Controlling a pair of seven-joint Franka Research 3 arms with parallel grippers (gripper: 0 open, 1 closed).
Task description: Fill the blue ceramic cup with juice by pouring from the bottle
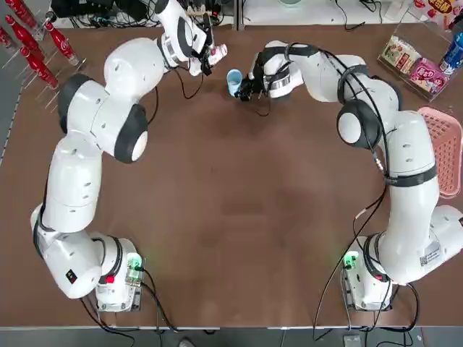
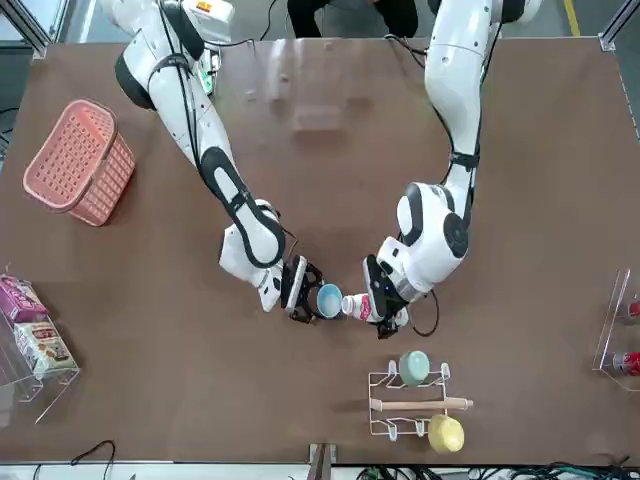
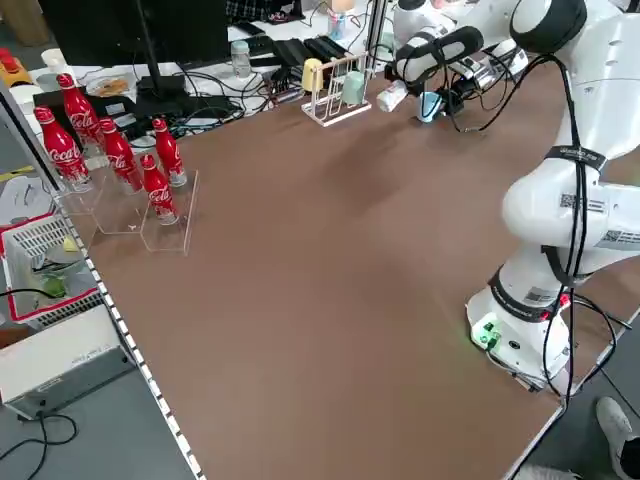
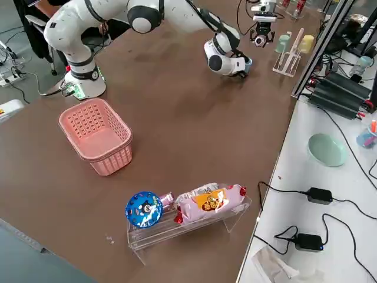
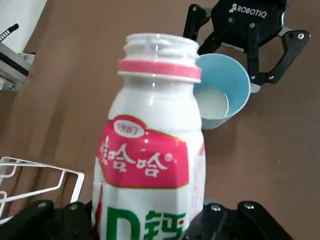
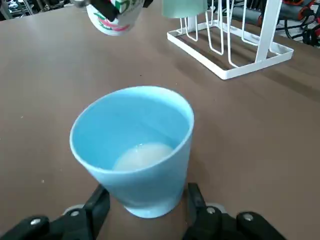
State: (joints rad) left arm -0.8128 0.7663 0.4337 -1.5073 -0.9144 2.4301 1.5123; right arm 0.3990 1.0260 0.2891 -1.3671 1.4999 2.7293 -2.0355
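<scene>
The blue ceramic cup (image 1: 234, 79) stands at the far middle of the table with a little pale liquid at its bottom (image 6: 142, 155). My right gripper (image 1: 246, 88) is part open around the cup's base, one finger on each side (image 6: 97, 205). The bottle (image 1: 217, 52), white with a red-and-pink label and an uncapped neck, is tipped over with its mouth just left of the cup (image 2: 329, 298). My left gripper (image 1: 205, 58) is shut on the bottle's body (image 5: 152, 165). In the left wrist view the bottle mouth sits beside the cup's rim (image 5: 235, 80).
A white wire rack (image 2: 410, 400) with a mint-green cup, a yellow cup and a wooden rod stands just beyond the cup. Red bottles (image 1: 36, 43) stand at the far left, a snack holder (image 1: 416, 65) at the far right, and a pink basket (image 1: 445, 148) at the right edge.
</scene>
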